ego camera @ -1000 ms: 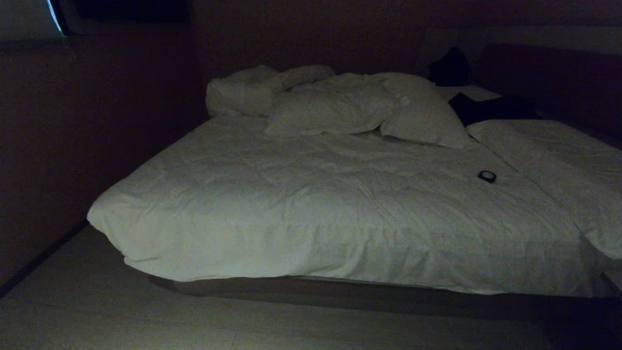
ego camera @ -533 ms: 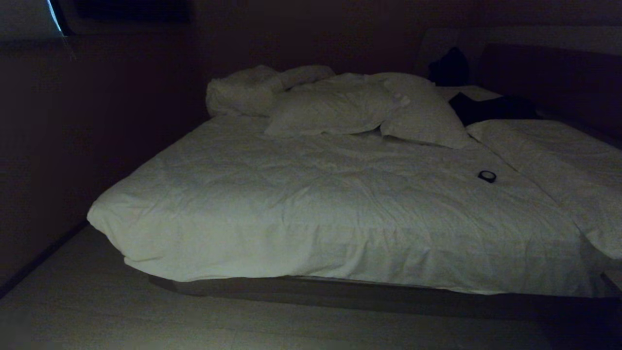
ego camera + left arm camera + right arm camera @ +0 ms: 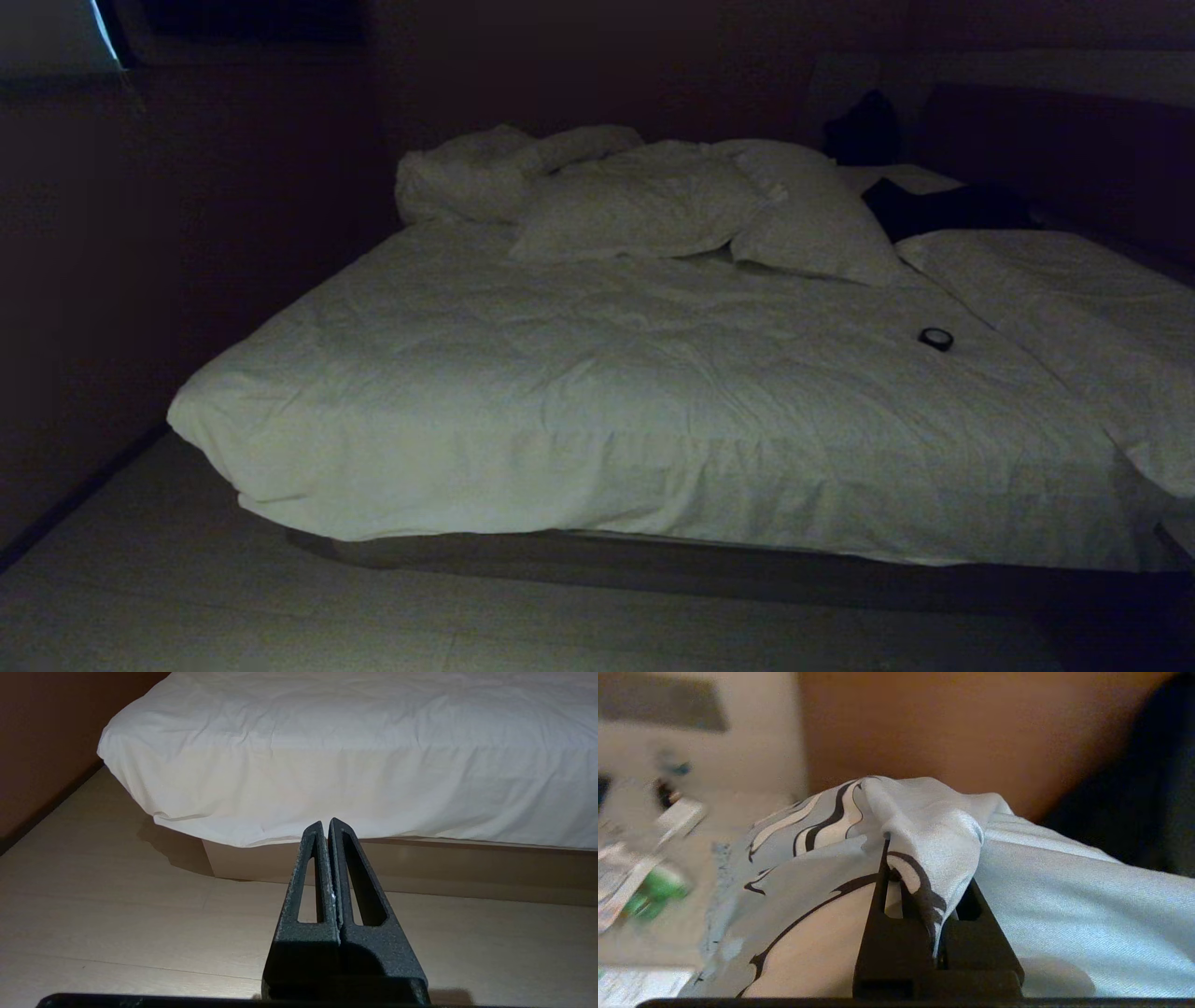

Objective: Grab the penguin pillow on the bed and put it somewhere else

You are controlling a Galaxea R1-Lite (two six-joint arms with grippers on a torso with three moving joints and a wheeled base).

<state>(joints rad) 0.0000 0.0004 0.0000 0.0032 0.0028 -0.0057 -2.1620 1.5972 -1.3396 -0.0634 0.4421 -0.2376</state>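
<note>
The right claw (image 3: 896, 858) is clenched on a fold of the penguin pillow (image 3: 934, 826), off the bed (image 3: 597, 392). The left claw (image 3: 325, 828) is closed and empty, low before the bed's near edge.

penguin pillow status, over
Right gripper shut on penguin pillow, out of head view. Left gripper shut, empty, low before the bed. Nothing seen in the way.
</note>
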